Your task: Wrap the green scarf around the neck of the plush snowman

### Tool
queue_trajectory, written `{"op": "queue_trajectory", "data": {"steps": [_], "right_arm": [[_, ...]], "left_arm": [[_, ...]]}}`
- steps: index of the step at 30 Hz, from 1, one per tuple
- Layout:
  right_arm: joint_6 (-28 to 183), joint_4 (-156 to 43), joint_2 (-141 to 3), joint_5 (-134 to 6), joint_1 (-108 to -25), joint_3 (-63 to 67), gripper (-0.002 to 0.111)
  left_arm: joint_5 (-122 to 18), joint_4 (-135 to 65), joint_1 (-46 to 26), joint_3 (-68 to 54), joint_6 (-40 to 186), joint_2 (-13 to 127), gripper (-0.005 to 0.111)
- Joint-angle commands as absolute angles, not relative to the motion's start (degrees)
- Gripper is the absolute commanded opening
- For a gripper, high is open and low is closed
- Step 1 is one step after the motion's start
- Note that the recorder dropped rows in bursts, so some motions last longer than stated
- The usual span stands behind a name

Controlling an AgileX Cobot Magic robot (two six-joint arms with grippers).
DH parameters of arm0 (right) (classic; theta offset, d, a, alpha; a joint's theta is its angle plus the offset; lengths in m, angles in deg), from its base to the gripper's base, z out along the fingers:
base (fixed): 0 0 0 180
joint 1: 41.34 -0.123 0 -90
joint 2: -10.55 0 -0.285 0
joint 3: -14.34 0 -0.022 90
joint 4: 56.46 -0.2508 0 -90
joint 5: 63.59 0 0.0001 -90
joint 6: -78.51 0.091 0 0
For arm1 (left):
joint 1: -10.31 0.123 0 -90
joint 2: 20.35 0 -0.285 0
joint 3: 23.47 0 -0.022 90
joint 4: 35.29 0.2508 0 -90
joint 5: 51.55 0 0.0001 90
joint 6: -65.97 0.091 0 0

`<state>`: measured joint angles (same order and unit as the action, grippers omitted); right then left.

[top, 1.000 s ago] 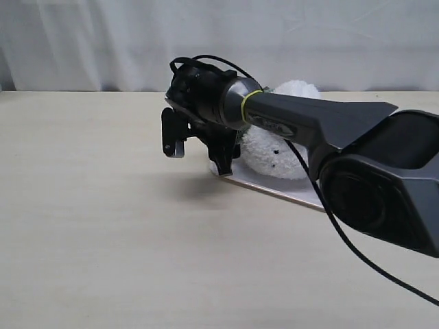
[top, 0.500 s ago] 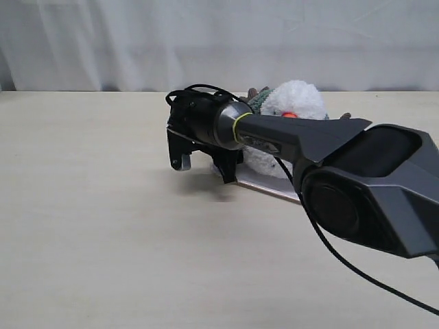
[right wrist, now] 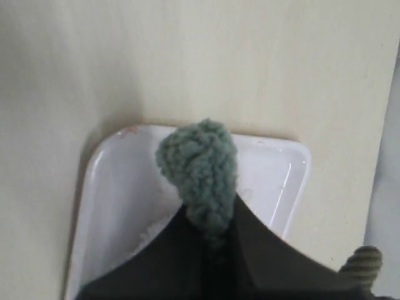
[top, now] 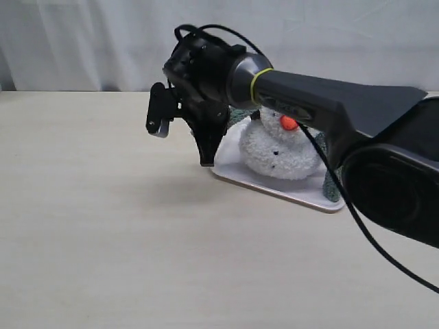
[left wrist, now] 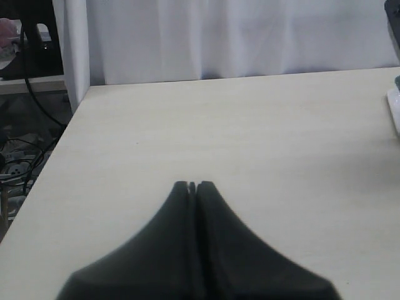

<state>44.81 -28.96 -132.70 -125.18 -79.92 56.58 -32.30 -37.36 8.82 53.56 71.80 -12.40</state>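
**Q:** Colour reference, scarf [right wrist: 199, 164]?
**A:** Dull grey-green throughout. Fuzzy knit, no stripe or print.

**Q:** Snowman [top: 278, 149]?
**A:** White plush. Nose [top: 289, 123] is orange. Buttons [top: 275, 155] are small black dots.

**Q:** Tray [right wrist: 106, 187]?
**A:** Glossy white. In the exterior view its near edge reads pale tan.

**Q:** Counter [top: 103, 226]?
**A:** Pale beige with faint wood grain, otherwise plain.

**Q:** Backdrop?
**A:** Curtain [top: 357, 34], white, unpatterned.

**Q:** Robot parts?
**A:** Right hand [top: 206, 162] and left hand [left wrist: 192, 185] are black. Right arm [top: 322, 103] is dark grey, with one yellow-green band [top: 258, 83] around it.
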Motion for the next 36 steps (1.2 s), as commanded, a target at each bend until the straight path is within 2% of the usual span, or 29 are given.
{"op": "queue_trajectory", "data": {"steps": [1,6,19,36], "right_arm": [[42.36,-38.78,-129.51,-131.42,-76.96,56.94,0.004],[43.39,-41.88,-129.51,-133.55,-74.22,54.94,0.004],[39.28,-45.76,-129.51,-128.8,-74.16,47.64,0.004],[40.15,-45.76,-125.21,-132.7,-74.16,46.81,0.004]], "left_arm": [[-32.93,-37.45,8.92,53.75,71.74,-12.56,0.0],[-33.07,-37.45,8.92,53.75,71.74,-12.56,0.0],[-33.07,-37.45,8.92,53.75,71.74,-12.56,0.0],[-32.92,-37.45,8.92,53.75,71.74,-12.56,0.0]]}}
